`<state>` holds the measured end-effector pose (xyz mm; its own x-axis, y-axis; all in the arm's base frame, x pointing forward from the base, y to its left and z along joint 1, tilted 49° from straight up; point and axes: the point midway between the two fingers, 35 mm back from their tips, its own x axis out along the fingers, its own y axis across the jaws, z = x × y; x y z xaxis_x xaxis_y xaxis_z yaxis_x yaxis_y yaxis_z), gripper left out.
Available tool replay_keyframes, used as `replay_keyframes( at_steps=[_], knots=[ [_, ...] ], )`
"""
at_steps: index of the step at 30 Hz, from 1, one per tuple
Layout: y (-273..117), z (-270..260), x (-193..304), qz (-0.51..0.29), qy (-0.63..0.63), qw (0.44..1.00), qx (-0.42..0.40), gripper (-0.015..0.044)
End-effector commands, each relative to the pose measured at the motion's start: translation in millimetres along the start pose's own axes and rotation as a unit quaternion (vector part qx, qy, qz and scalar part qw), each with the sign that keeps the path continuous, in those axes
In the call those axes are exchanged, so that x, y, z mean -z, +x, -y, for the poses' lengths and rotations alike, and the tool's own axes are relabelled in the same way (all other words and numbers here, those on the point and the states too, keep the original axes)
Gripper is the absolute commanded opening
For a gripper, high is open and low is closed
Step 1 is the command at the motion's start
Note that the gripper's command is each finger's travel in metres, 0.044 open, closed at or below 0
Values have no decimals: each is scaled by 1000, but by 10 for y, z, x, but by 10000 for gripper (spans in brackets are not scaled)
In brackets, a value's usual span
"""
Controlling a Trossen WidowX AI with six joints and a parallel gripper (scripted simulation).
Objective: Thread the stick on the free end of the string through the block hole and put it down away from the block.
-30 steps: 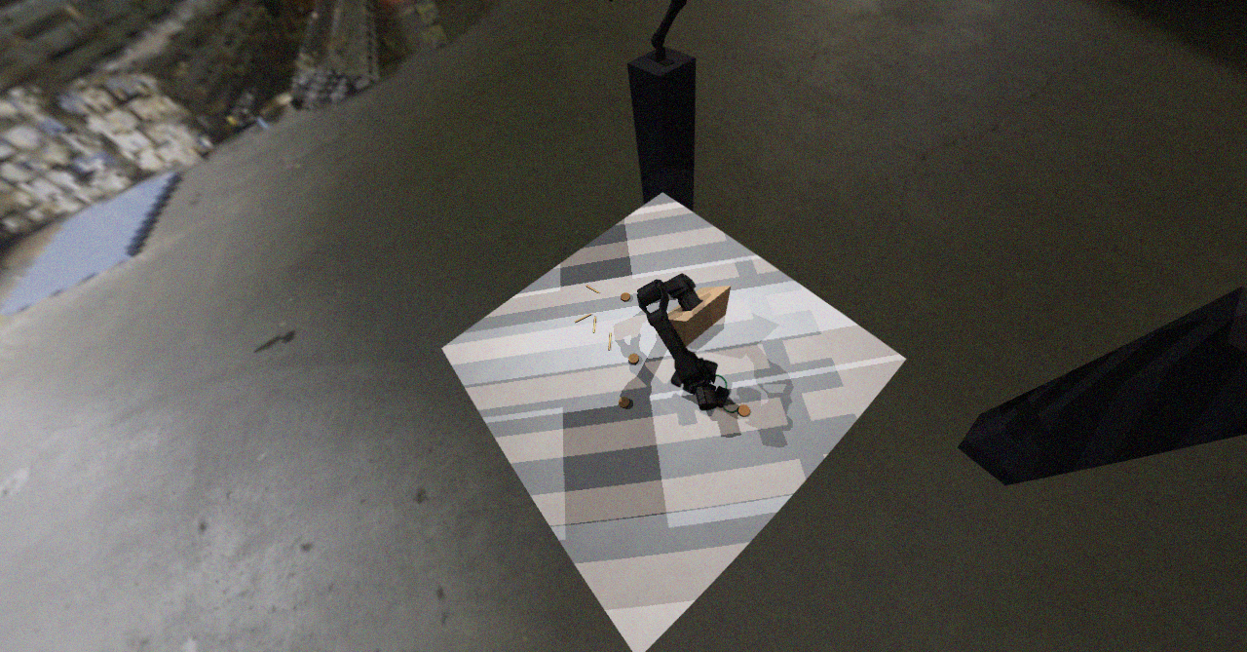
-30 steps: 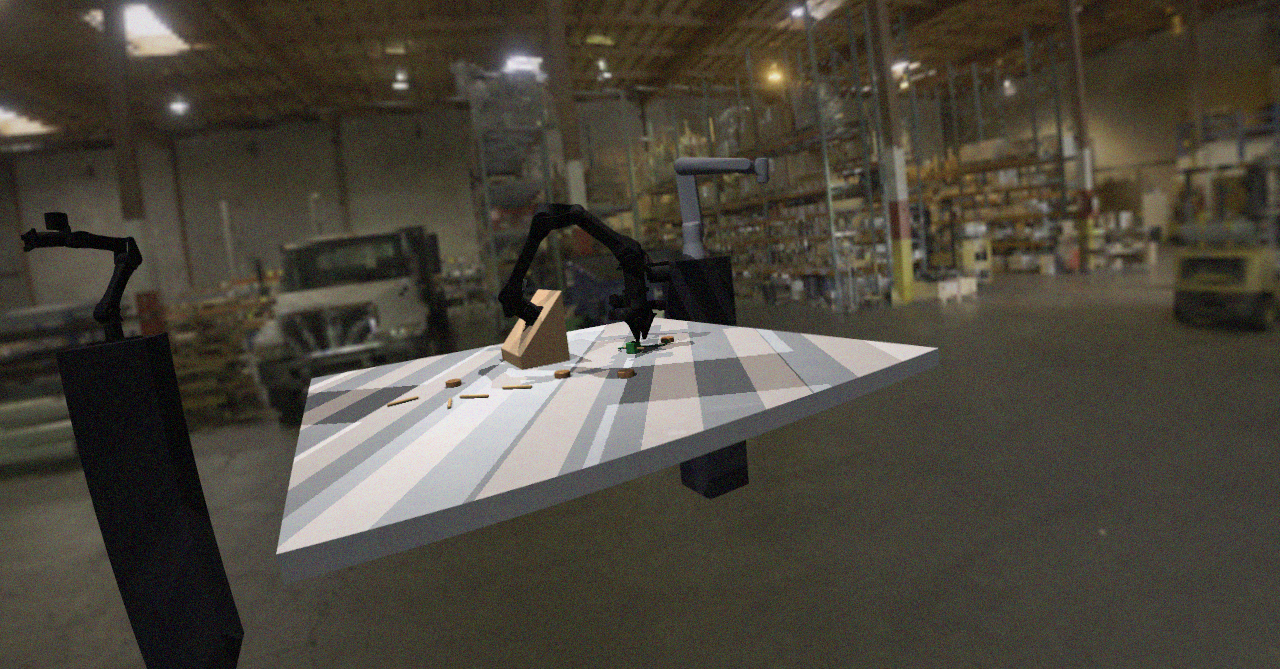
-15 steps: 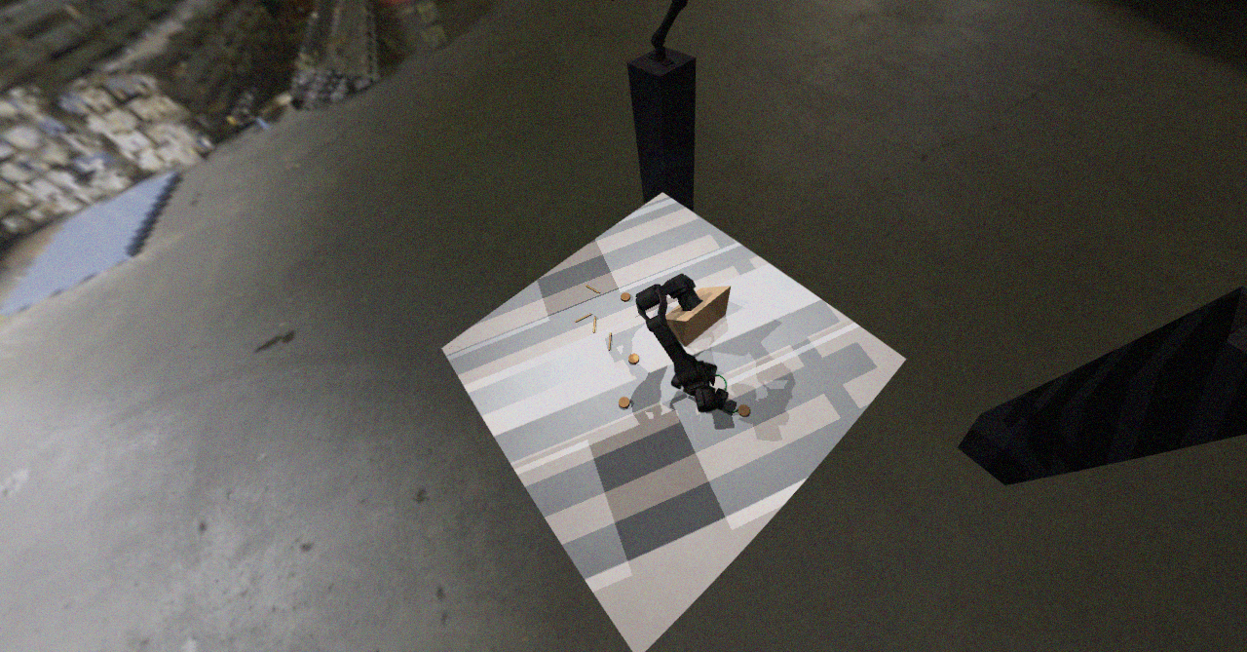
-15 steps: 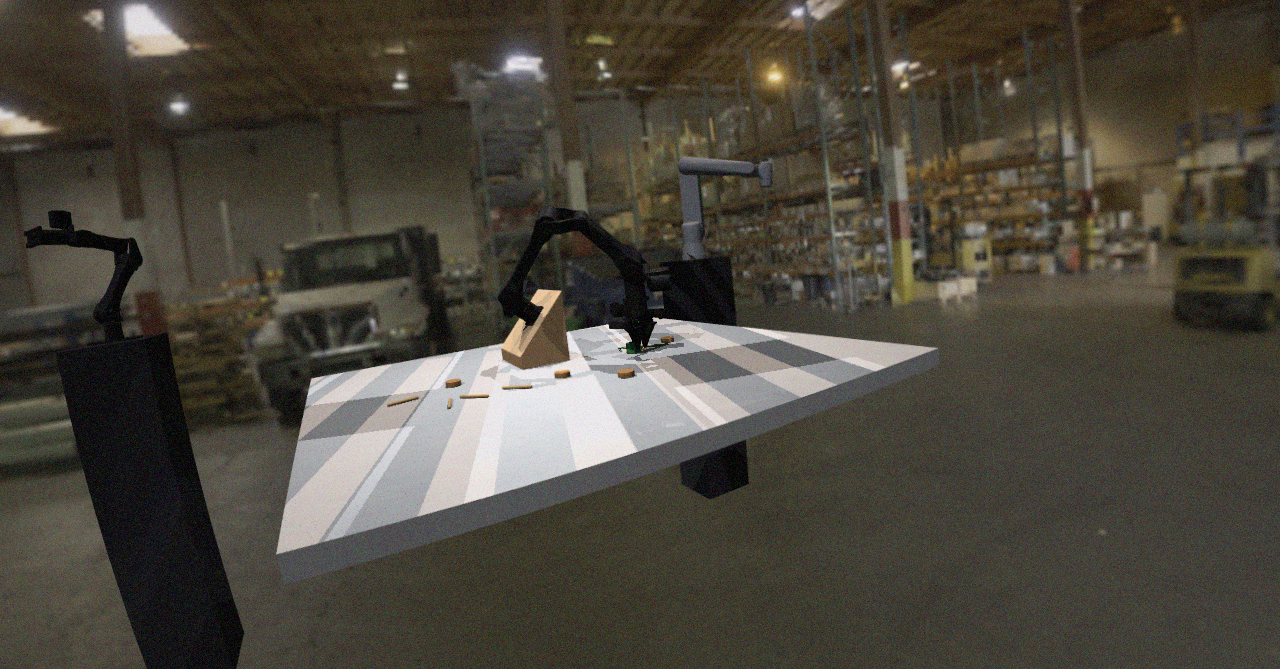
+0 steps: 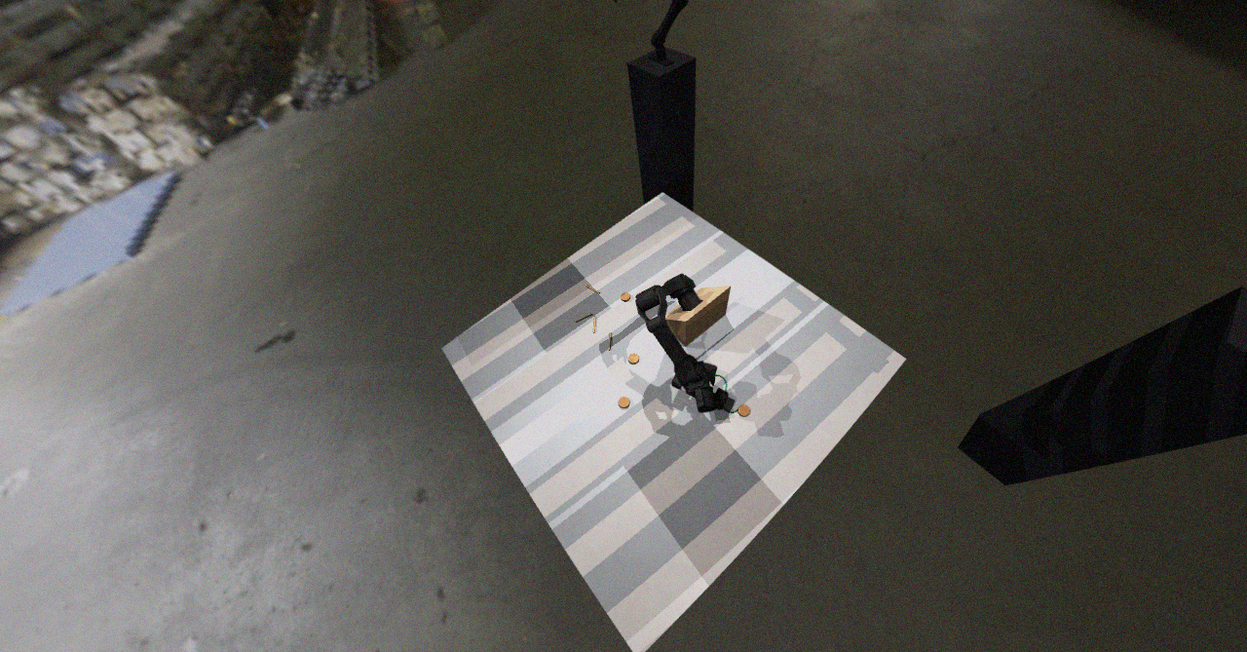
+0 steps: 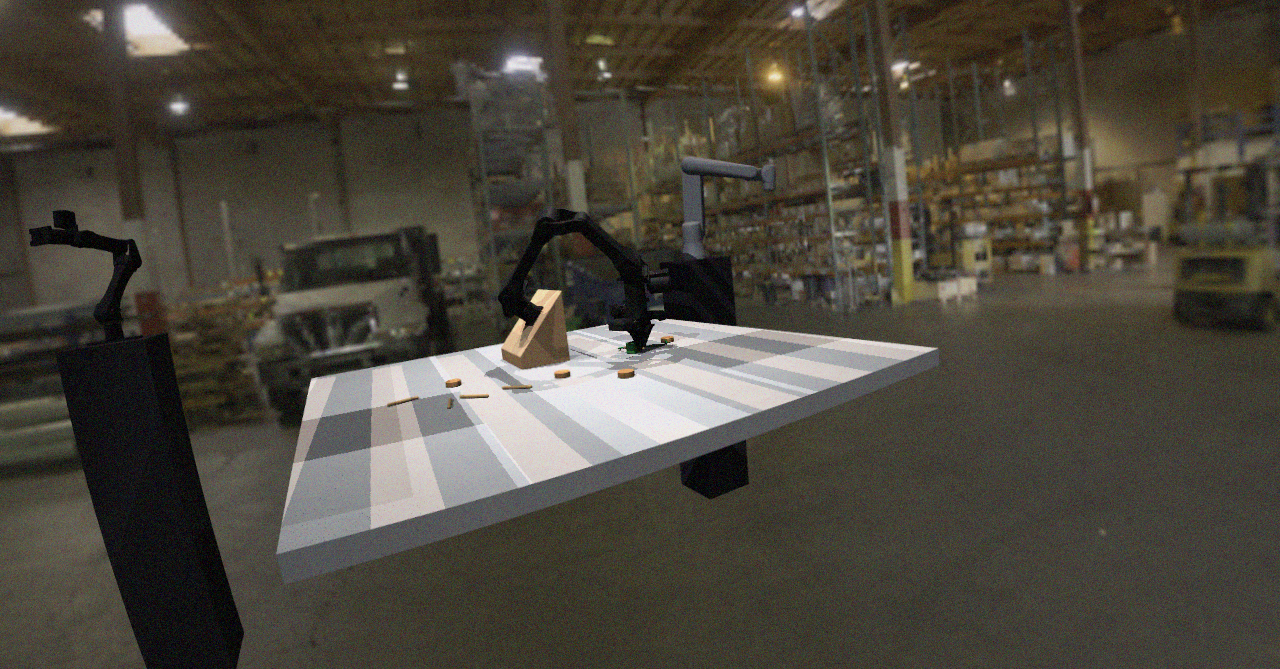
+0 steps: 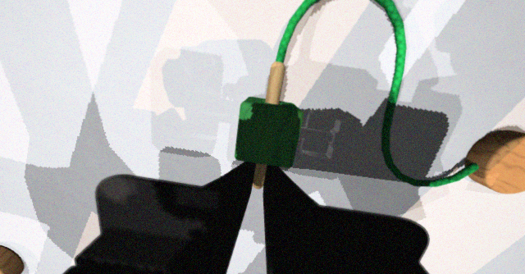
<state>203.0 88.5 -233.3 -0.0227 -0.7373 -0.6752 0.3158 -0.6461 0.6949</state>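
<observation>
The stick [image 7: 276, 83] has a green cube [image 7: 267, 134] [image 6: 632, 347] around its middle. The green string [image 7: 399, 40] [image 5: 724, 384] runs from the stick's far end in a loop to the round wooden button [image 7: 498, 163] [image 5: 743, 410] [image 6: 666, 339]. My gripper [image 7: 260, 166] [image 6: 641, 346] is low over the table, its fingers closed on the stick's short free end, just below the cube in the wrist view. A wooden wedge [image 5: 709, 320] [image 6: 550, 341] stands by the arm's base, slanted on one side. The green cube is the block; the stick is through its hole, and the string is not yet in it.
Several loose sticks [image 5: 594, 324] [image 6: 474, 395] lie on the table [image 5: 601, 543] [image 6: 572, 450] beyond the wedge. Three other buttons [image 5: 632, 359] [image 5: 623, 402] [image 5: 624, 296] lie apart from the string. Another arm [image 5: 671, 11] [image 6: 116, 275] stands on a separate pillar.
</observation>
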Motion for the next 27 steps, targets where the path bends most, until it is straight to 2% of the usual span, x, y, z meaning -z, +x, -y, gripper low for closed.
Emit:
replay_keyframes(
  at_steps=[1, 27],
  knots=[
    [-2, 0, 1, 0, 0, 1000, 0, 0],
    [-21, -3, 209, 2, -3, 1000, 0, 0]
  ],
)
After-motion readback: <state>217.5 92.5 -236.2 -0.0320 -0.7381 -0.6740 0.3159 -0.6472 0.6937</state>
